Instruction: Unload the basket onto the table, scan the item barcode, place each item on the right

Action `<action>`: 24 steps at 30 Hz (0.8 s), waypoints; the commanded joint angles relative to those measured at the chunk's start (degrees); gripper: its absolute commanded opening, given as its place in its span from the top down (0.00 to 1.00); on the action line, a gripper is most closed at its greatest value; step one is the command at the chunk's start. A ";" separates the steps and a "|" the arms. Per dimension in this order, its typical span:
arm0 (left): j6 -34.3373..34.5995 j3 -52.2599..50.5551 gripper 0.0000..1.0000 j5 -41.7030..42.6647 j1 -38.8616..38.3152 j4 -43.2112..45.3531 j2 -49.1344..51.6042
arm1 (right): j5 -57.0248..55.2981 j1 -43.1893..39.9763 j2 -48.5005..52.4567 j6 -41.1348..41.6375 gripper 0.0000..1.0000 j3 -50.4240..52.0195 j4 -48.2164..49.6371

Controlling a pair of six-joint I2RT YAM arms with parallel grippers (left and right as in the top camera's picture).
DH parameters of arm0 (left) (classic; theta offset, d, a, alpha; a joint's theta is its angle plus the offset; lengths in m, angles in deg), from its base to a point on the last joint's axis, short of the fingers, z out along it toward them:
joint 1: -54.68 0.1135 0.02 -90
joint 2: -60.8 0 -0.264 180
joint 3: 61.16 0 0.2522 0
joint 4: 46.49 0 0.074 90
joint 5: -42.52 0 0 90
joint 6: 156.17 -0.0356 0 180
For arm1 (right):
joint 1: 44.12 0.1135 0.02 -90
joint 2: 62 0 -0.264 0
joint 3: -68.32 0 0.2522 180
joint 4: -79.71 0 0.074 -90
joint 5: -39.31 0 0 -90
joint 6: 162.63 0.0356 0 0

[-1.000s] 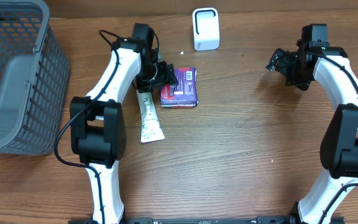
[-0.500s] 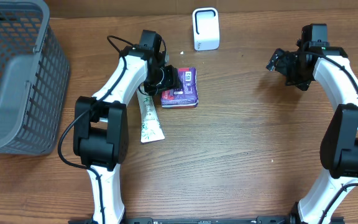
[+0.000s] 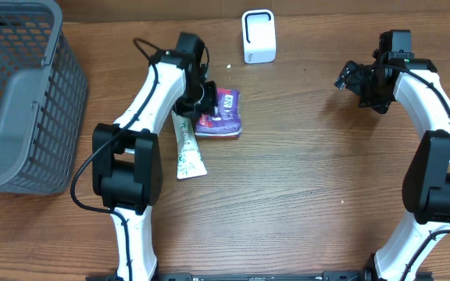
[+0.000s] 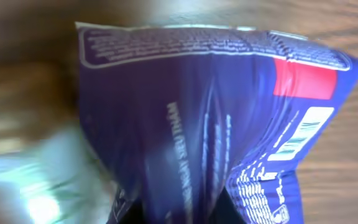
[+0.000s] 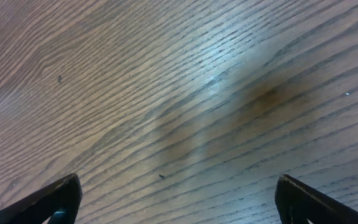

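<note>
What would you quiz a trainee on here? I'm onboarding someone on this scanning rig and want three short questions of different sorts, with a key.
1. True or false: the left gripper is shut on the purple packet.
2. Which thing stands at the table's far edge, beyond the packet?
A. grey basket
B. white scanner
C. white tube
3. In the left wrist view, toward which edge of the picture does the packet's barcode sit?

Key
1. True.
2. B.
3. The right edge.
</note>
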 commanded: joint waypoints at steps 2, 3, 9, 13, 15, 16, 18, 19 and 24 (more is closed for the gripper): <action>-0.81 12.87 0.96 -20.92 0.02 -7.87 0.98 | 0.00 0.15 -2.25 0.22 0.00 -1.73 0.17; -0.63 15.39 0.96 -24.04 0.02 -9.79 0.98 | 0.00 0.15 -2.25 0.22 0.00 -1.73 0.17; -0.42 23.82 0.96 -32.50 -1.11 -14.71 0.98 | 0.00 0.15 -2.25 0.22 0.00 -1.73 0.17; -0.13 22.69 0.96 -37.35 -3.74 -14.71 1.05 | 0.00 0.15 -2.27 0.22 0.00 -1.73 0.17; 0.26 21.22 0.96 -41.29 -5.55 -14.38 1.05 | 0.00 0.15 -2.25 0.22 0.00 -1.73 0.17; 0.26 20.52 0.96 -42.71 -6.51 -14.27 1.05 | 0.00 0.15 -2.25 0.22 0.00 -1.73 0.17; 0.48 18.86 0.96 -45.62 -8.81 -14.23 1.05 | 0.00 0.15 -2.25 0.22 0.00 -1.73 0.17; 0.85 18.10 0.96 -47.28 -9.92 -14.27 1.05 | 0.00 0.15 -2.25 0.22 0.00 -1.73 0.17; 5.95 13.66 0.96 -53.51 -15.21 -14.08 1.05 | 0.00 0.15 -2.25 0.22 0.00 -1.73 0.17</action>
